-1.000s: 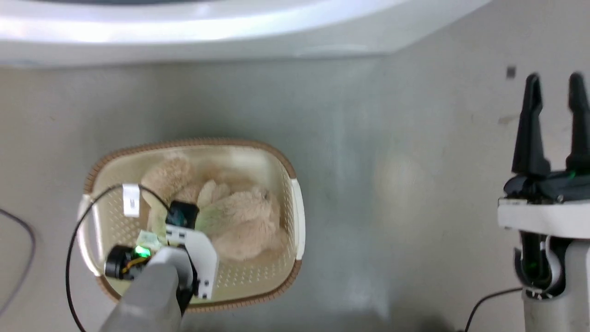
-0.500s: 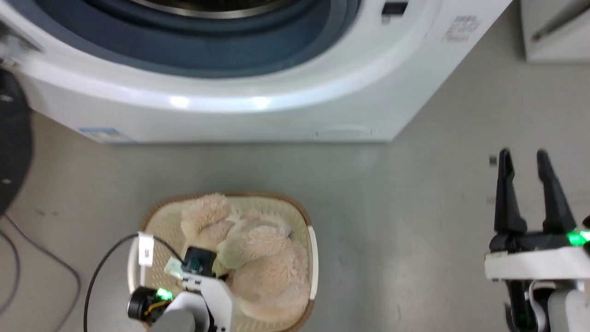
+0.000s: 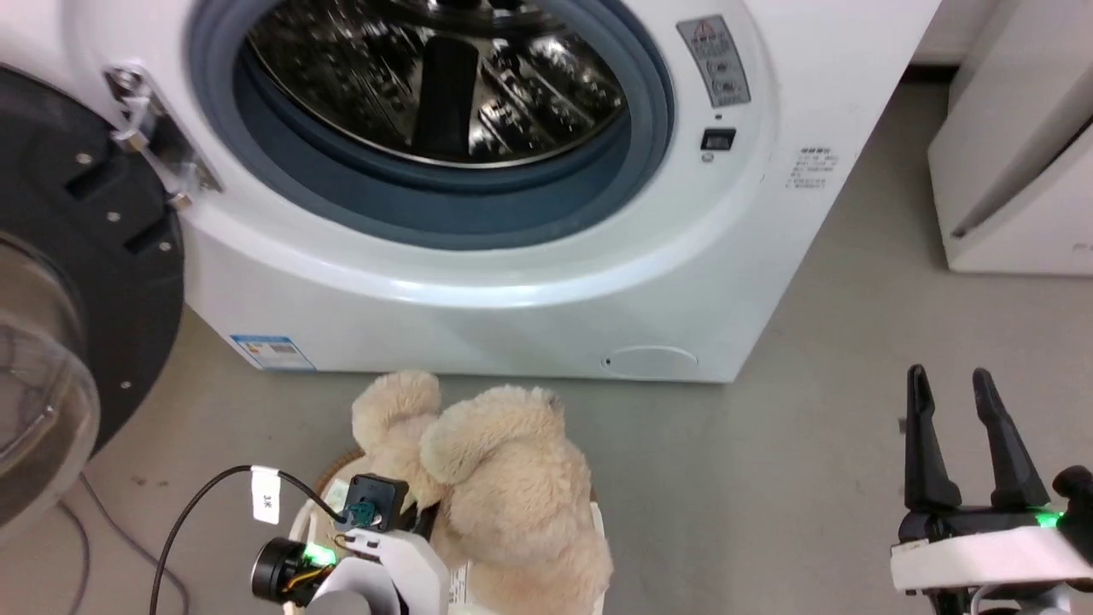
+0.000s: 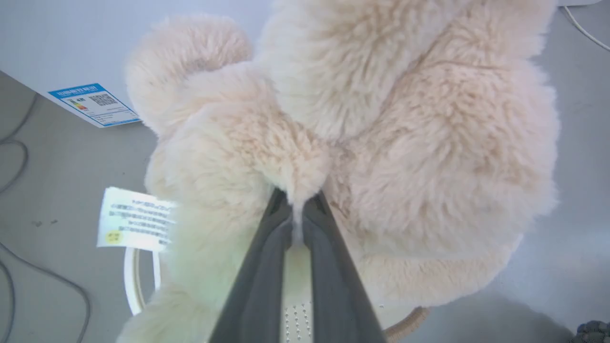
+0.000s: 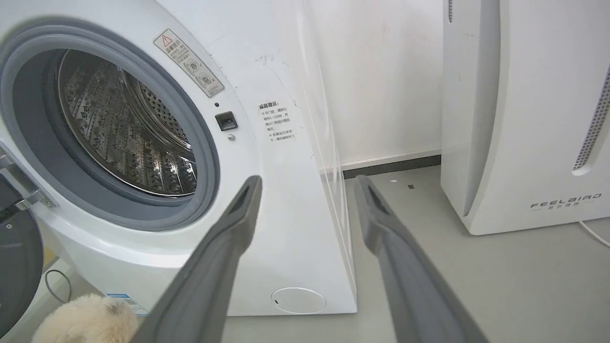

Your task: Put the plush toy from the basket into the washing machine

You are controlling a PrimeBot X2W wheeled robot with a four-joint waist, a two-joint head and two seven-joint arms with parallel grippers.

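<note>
In the head view the toy point(image 3: 504, 478) is seen at 6 o'clock over the basket point(image 3: 333, 468), the washer point(image 3: 512, 282) at 12; in the left wrist view the left gripper point(image 4: 296, 200) is clamped on it; in the right, the right gripper point(image 5: 307, 183) is held apart.

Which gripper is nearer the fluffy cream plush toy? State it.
Left. The left gripper grips the fluffy cream plush toy; the right gripper stands open, well to its right.
</note>
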